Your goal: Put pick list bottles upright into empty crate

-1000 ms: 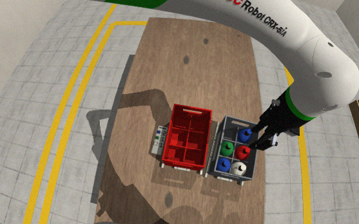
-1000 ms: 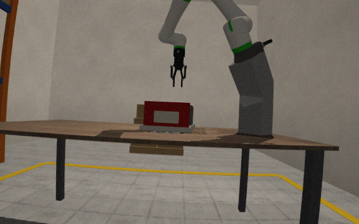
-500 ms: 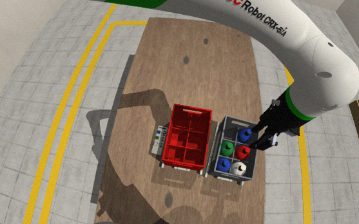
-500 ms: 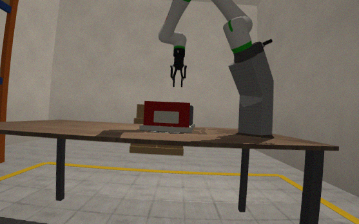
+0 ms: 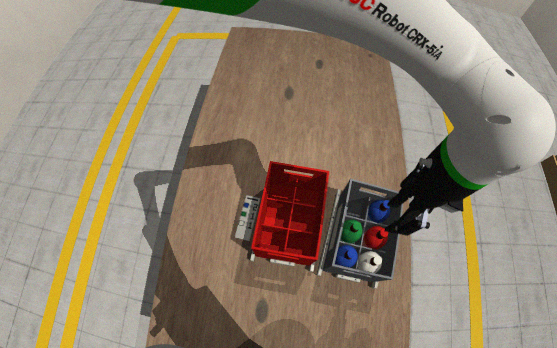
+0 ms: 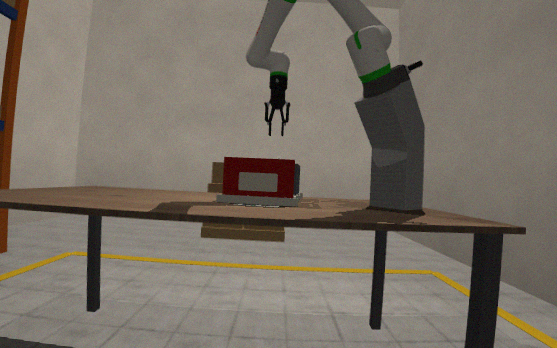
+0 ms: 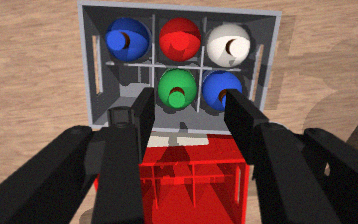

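Observation:
The grey crate (image 5: 363, 225) holds two blue bottles (image 5: 380, 210) (image 5: 347, 256), a green one (image 5: 353, 230), a red one (image 5: 376, 236) and a white one (image 5: 371, 261), all upright; one corner cell is empty. The red crate (image 5: 290, 212) stands beside it with nothing in it. The pick list (image 5: 247, 217) lies on the red crate's far side; I see blue and green marks, but the counts are too small to read. My gripper (image 6: 276, 131) hangs high above the crates, partly open and empty. In the wrist view it (image 7: 189, 107) frames the green bottle (image 7: 177, 89).
The two crates stand side by side near the middle of the wooden table (image 5: 294, 125). The arm's grey base (image 6: 394, 150) stands on the table beyond them. In the exterior view the red crate (image 6: 259, 177) hides most of the grey one.

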{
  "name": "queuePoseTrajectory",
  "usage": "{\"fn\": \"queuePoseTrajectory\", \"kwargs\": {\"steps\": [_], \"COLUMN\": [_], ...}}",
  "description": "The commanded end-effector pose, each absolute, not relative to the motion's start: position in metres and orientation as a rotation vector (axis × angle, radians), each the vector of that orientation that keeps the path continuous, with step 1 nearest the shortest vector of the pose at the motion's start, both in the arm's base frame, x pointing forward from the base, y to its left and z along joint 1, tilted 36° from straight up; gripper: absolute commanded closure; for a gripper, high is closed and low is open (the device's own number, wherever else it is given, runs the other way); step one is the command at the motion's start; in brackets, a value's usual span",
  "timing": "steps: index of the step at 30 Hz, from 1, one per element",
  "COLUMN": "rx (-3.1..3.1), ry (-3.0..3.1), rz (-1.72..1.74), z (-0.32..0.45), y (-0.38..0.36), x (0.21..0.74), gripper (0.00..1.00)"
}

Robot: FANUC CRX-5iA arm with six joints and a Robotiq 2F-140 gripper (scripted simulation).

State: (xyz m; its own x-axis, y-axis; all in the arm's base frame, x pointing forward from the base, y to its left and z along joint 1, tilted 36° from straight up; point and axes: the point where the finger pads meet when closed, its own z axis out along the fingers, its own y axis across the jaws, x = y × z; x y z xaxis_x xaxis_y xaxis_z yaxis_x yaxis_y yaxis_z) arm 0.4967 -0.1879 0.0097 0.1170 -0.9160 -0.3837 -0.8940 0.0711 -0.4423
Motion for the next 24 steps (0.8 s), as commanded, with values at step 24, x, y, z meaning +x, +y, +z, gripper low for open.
{"fn": "queuePoseTrajectory", "kwargs": {"steps": [24], "rx": [-2.36], "ry": [0.971], "rz": [-0.354], "z": [-0.071], "y": [-0.112], "x": [0.47], "gripper": [0.56]}}
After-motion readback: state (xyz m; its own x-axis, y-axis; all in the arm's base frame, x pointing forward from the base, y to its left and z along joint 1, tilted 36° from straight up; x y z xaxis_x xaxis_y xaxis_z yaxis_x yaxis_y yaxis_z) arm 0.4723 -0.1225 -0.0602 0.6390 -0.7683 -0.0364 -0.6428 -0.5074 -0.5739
